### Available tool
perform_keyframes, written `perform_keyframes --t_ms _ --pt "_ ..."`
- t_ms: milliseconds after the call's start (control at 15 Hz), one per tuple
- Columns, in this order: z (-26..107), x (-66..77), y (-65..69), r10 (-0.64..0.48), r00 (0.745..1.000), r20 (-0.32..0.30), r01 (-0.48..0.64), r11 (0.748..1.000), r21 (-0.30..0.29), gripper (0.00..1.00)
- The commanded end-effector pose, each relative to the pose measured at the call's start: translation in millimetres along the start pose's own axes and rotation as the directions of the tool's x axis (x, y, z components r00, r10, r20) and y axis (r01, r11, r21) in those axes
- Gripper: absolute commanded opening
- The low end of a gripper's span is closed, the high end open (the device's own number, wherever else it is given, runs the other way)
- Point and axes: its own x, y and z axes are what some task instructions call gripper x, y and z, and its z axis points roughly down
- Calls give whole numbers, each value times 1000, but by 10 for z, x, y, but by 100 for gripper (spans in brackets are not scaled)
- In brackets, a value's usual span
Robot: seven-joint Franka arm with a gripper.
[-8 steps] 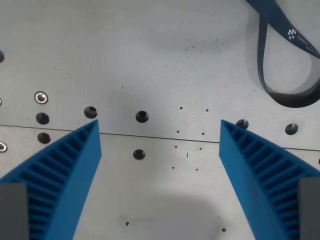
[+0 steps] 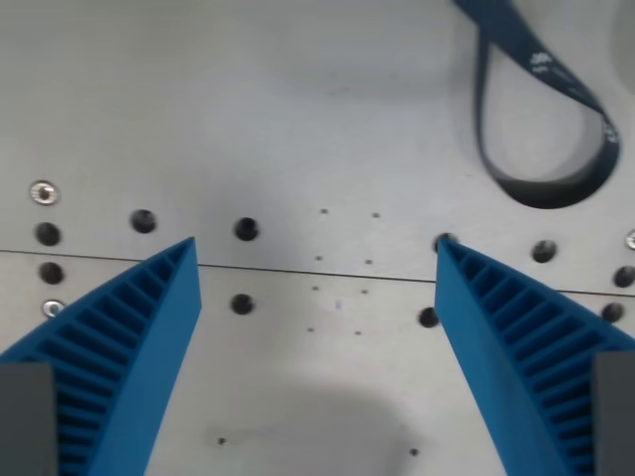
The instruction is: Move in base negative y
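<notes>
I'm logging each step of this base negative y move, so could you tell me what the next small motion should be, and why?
Probably one more small step the same way, at the same height. The gripper has its jaws open and empty above the bare metal plate. The only loose thing, the dark strap loop, lies at the wrist view's upper right, apart from both jaws, so nothing visible blocks the path.

The tabletop [image 2: 298,119] looks like pale grey metal with a matt, brushed finish, smooth but with small dark specks on it. It has round drilled holes [image 2: 245,230], dark inside, and a few of them hold shiny metal screws [image 2: 43,192]. A thin seam line [image 2: 298,271] runs across the plates. The fingers [image 2: 129,347] of the tool [image 2: 316,260] look like matt blue plastic with a ribbed inner surface. The dark blue strap [image 2: 541,109] seems woven cloth, slightly glossy, with white print.
</notes>
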Motion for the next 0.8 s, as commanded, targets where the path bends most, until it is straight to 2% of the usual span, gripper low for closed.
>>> perform_keyframes --t_ms 67,800 --pt "-18 -78 142 -9 1000 -12 9 1000 2 100" --pt "-9 -187 693 -9 1000 -12 9 1000 2 100"
